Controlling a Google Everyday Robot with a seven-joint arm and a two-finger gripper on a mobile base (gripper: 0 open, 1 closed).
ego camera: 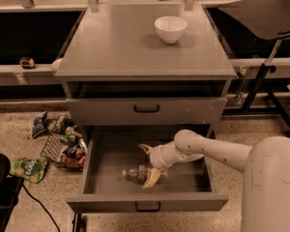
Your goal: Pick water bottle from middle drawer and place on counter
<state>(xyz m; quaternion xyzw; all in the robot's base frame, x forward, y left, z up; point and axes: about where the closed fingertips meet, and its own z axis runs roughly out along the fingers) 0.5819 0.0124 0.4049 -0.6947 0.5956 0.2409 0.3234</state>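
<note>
The water bottle (135, 173) lies on its side on the floor of the pulled-out middle drawer (106, 178), near the centre front. My gripper (148, 164) is inside the drawer at the bottle's right end, open. One tan finger (145, 149) points up and back; the other (152, 178) lies against the bottle's right part. My white arm (217, 151) reaches in from the right. The counter (121, 52) above holds only a white bowl (170, 28).
A shut drawer front (146, 109) with a black handle sits above the open drawer. A wire basket of snack packets (63, 146) and a green bag (29, 168) lie on the floor at left. A black stand (263, 71) is at right.
</note>
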